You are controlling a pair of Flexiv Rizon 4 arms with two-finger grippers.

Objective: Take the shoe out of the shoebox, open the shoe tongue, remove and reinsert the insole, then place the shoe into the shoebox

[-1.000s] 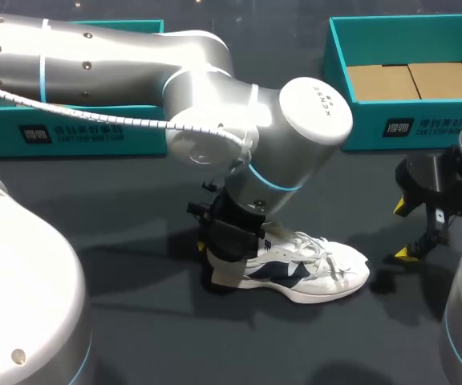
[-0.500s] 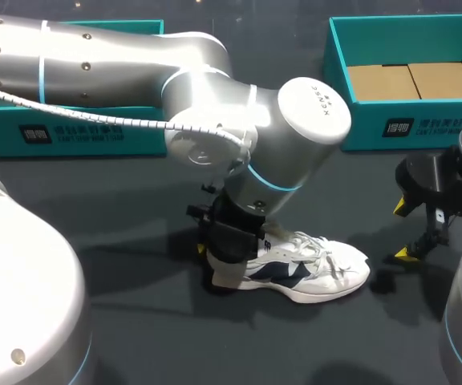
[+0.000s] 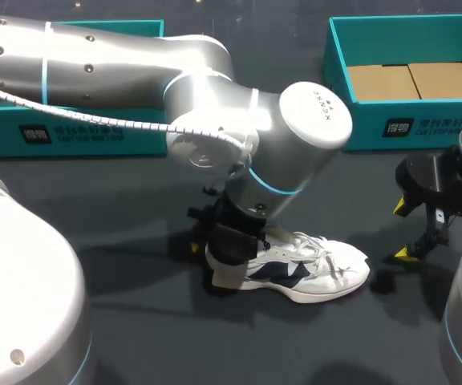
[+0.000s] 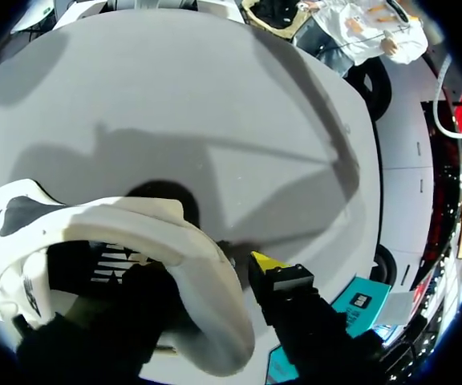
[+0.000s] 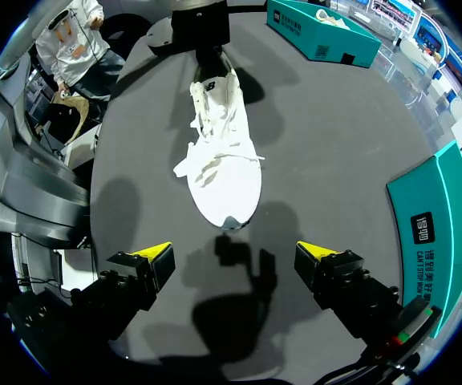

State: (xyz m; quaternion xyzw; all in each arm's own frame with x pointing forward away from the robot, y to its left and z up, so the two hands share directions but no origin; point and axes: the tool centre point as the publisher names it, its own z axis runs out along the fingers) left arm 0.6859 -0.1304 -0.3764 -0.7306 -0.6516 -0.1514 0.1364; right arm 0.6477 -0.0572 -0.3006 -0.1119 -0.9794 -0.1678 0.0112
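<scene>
Shoe (image 3: 319, 269): white sneaker with navy side panels and loose laces, standing on its sole outside the shoebox (image 3: 407, 120). Left gripper (image 4: 207, 277) straddles the heel collar; can't tell if it's clamped. Right gripper (image 5: 235, 250) hangs just off the toe, fingers wide apart, holding nothing. Dark table (image 3: 135, 208) underneath. Teal shoebox is open, beyond the right gripper, with brown cardboard inside.

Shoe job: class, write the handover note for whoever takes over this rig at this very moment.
Left gripper: at the shoe's heel; grip unclear.
Right gripper: open, empty, just off the toe.
Shoe: upright on the table, outside the shoebox.
Done: shoe is out of the shoebox.
To do: the steps inside the shoe (none visibly done), then shoe back into the shoebox.
</scene>
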